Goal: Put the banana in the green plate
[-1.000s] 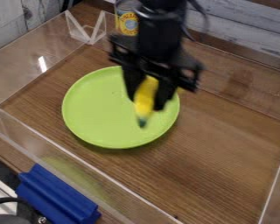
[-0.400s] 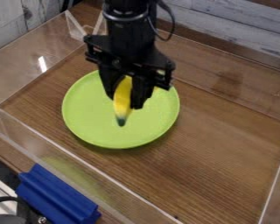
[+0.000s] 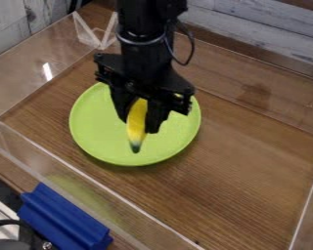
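Yellow banana (image 3: 137,125) with dark greenish tip pointing down, hanging almost upright, clamped between the black fingers of the end effector (image 3: 142,109). Tip just above the green plate (image 3: 94,122), or maybe touching it; not possible to tell. End effector clenched on the upper part of the banana, pointing straight down over the middle of the plate. Plate resting on the brown wooden table (image 3: 250,166). Clear plastic walls (image 3: 9,146) around the table. Blue object (image 3: 62,223) at the lower left corner, outside the wall.

Bright, even light falls from above, leaving white glare streaks on the clear wall panels (image 3: 28,59) and a soft, low-resolution blur throughout.
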`<state>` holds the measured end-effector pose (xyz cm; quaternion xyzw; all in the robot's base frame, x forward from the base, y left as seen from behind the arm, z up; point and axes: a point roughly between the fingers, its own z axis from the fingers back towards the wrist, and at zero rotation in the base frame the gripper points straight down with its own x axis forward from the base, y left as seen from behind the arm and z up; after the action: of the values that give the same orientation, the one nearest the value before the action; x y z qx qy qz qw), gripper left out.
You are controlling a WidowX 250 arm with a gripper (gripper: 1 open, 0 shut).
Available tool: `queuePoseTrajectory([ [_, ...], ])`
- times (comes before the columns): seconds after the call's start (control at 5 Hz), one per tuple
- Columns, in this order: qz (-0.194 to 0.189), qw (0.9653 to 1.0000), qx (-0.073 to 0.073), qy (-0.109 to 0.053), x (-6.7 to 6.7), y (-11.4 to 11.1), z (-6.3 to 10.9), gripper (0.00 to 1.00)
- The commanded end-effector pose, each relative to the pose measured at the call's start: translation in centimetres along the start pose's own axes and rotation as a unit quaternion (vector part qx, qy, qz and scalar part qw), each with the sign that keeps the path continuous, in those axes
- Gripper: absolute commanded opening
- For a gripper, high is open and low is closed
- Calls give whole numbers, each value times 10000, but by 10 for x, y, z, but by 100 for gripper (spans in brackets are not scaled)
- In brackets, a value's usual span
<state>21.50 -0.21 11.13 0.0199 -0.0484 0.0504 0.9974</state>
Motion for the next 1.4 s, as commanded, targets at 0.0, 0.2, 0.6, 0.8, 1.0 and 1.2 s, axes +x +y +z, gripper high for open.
queuePoseTrajectory([
  [0.0,23,9999,19,-156,4,-4,2,0],
  [0.2,66,9998,34,-171,4,-8,-3,0],
  [0.6,176,9996,71,-213,5,-10,-11,0],
  [0.8,225,9994,74,-232,4,-11,-13,0],
  [1.0,271,9993,78,-251,4,-11,-13,0],
  [1.2,314,9991,86,-266,4,-11,-14,0],
])
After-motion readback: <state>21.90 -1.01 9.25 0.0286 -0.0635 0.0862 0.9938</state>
